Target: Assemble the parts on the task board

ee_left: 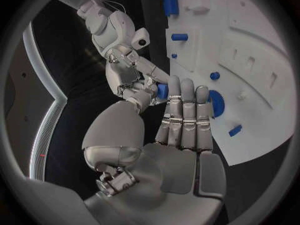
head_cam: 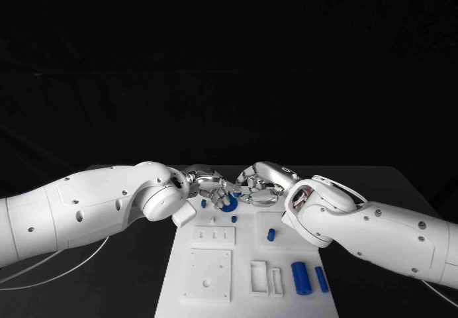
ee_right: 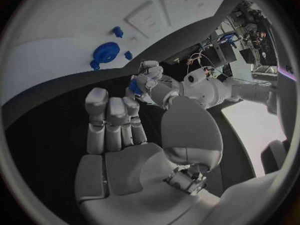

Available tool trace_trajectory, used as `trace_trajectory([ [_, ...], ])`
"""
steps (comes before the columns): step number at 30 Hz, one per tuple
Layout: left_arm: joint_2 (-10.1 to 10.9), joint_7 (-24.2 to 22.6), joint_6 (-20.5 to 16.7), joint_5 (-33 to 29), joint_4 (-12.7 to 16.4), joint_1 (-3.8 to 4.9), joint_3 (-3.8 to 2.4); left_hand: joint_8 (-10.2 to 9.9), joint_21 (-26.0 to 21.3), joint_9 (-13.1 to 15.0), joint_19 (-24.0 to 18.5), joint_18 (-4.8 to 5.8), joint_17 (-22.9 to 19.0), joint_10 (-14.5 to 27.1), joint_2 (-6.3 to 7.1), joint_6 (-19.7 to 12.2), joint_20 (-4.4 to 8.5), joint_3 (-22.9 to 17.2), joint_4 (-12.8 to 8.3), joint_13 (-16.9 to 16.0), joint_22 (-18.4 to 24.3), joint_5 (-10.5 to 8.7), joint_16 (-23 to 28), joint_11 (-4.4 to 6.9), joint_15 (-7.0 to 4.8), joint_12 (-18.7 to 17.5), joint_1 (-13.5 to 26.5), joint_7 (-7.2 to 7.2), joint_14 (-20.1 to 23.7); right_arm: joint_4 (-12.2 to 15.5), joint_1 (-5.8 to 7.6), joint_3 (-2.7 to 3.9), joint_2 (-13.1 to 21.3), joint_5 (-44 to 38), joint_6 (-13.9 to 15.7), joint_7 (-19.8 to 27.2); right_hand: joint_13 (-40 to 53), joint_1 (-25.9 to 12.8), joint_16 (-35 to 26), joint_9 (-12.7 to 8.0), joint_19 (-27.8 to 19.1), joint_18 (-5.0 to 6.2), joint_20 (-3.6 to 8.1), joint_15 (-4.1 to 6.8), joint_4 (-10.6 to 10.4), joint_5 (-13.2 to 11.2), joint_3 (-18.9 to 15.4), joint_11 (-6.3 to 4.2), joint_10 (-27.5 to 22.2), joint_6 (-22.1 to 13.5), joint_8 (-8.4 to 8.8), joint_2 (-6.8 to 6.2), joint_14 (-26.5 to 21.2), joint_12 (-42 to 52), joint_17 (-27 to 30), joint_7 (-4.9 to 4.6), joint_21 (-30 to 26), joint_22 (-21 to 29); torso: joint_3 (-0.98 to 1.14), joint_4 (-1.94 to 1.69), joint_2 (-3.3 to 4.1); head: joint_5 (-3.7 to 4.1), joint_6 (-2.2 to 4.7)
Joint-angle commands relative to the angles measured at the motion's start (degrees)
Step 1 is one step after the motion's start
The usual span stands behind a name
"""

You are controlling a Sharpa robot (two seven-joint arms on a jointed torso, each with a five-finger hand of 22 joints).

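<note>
My left hand (head_cam: 205,182) and right hand (head_cam: 259,182) meet fingertip to fingertip over the far end of the white task board (head_cam: 244,246). Between them they pinch a small blue part (ee_left: 162,91), which also appears in the right wrist view as the blue part (ee_right: 134,87). The left wrist view has my left hand (ee_left: 181,120) facing the right hand (ee_left: 131,72). Just below the hands a blue gear (head_cam: 232,201) lies on the board. A blue knob (head_cam: 233,218) and a small blue piece (head_cam: 203,203) sit beside the gear.
More blue parts lie nearer on the board: a short cylinder (head_cam: 271,234), a thick cylinder (head_cam: 300,277) and a thin rod (head_cam: 321,279). Square recessed plates (head_cam: 212,236) and narrow slots (head_cam: 259,277) occupy the board's middle. A pale cable (head_cam: 57,265) trails at the left.
</note>
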State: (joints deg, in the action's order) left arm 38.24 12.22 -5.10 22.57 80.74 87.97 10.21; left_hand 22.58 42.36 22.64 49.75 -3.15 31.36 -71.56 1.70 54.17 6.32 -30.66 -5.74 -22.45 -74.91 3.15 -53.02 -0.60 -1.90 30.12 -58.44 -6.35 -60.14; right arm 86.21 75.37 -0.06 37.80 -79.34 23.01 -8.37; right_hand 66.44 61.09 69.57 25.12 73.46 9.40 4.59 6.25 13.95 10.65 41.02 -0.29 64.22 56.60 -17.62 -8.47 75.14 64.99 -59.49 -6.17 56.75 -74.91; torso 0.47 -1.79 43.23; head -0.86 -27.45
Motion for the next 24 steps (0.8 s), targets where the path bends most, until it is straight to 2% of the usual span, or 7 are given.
trace_trajectory([
  [1, -0.33, -1.34, 0.81, 0.11, 0.28, 0.16, -0.22, 0.24, 0.22, 0.23, 0.15, -0.33, -0.12, -0.15, -0.53, 0.63, 1.07, -0.74, -0.05, -0.06, -0.48, -0.32, -0.16, 0.35, -0.02, -0.06, 0.06, 0.06, -0.4, 0.25, -0.24, -0.13, -0.21, -0.16, -1.65, 0.32, -0.08, -0.4, -0.3, 0.08, 0.26, 5.59, 0.13, 0.34, -0.44, -0.27, 0.02, -0.07, 0.13, 0.44, -0.32, -0.28, 0.06, -0.15, -0.08, 0.09, 0.18, -0.82, -0.01, 0.0, 0.0, 0.1, -0.02],
  [6, -0.41, -1.2, 0.69, 0.12, 0.11, 0.16, -0.21, 0.44, 0.32, 0.45, 0.22, -0.3, -0.2, -0.33, -0.63, 1.21, 1.15, -1.47, -0.25, -0.09, -0.44, -0.31, -0.3, 0.48, -0.09, -0.1, 0.09, 0.23, -0.52, 0.57, -0.25, -0.13, -0.14, -0.01, -1.77, 0.21, -0.08, -0.42, -0.31, 0.09, 0.25, 5.59, 0.13, 0.35, -0.44, -0.24, 0.01, -0.08, 0.13, 0.45, -0.33, -0.28, 0.05, -0.16, -0.08, 0.09, 0.17, -0.82, 0.07, 0.06, -0.01, -0.01, -0.08],
  [14, -0.21, -1.48, -0.24, 1.64, 0.36, 0.08, -0.16, 1.19, 1.12, 1.38, 1.05, -0.28, -0.22, -1.69, -1.42, 3.38, 1.63, -4.03, -1.34, -0.42, -0.48, 0.15, -1.16, 1.19, -0.68, 0.31, -0.33, 1.06, -1.6, 0.69, -0.26, -0.13, -0.05, 0.22, -1.72, 0.17, -0.08, -0.44, -0.32, 0.1, 0.24, 5.59, 0.14, 0.36, -0.44, -0.21, 0.0, -0.09, 0.12, 0.46, -0.33, -0.27, 0.05, -0.17, -0.08, 0.1, 0.16, -0.82, 0.05, 0.03, 0.0, 0.09, -0.3],
  [18, -0.16, -1.46, -1.5, 2.42, 0.59, 0.0, -0.16, 1.34, 2.03, 2.43, 1.89, -0.2, -0.33, -2.63, -1.09, 4.5, 2.19, -6.07, -1.93, -0.76, -0.52, 2.27, -1.84, 1.61, -1.19, 0.63, 0.51, 1.48, -2.46, 0.69, -0.26, -0.13, 0.03, 0.27, -1.64, 0.18, -0.09, -0.54, -0.36, 0.11, 0.22, 5.6, 0.15, 0.36, -0.42, -0.15, -0.1, -0.08, 0.08, 0.39, -0.3, -0.43, 0.03, -0.19, -0.08, 0.09, 0.15, -0.82, 0.0, -0.01, 0.0, 0.14, -0.34],
  [24, 0.01, -0.74, -2.38, 3.36, 0.64, -0.1, -0.16, 1.96, 3.7, 4.23, 3.66, -0.39, -0.34, -4.63, -0.68, 6.21, 3.12, -6.99, -2.98, -1.38, -0.68, 5.75, -3.01, 2.45, -2.24, 1.48, 1.82, 2.26, -4.53, 0.52, -0.26, -0.13, 0.13, 0.78, -1.52, 0.29, -0.15, -1.03, -0.56, -0.01, 0.05, 5.6, 0.15, 0.23, -0.45, 0.2, -0.6, 0.07, -0.18, -0.43, 0.11, -0.86, -0.1, -0.39, -0.03, -0.08, -0.01, -0.78, 0.02, 0.0, -0.03, 0.08, -0.4],
])
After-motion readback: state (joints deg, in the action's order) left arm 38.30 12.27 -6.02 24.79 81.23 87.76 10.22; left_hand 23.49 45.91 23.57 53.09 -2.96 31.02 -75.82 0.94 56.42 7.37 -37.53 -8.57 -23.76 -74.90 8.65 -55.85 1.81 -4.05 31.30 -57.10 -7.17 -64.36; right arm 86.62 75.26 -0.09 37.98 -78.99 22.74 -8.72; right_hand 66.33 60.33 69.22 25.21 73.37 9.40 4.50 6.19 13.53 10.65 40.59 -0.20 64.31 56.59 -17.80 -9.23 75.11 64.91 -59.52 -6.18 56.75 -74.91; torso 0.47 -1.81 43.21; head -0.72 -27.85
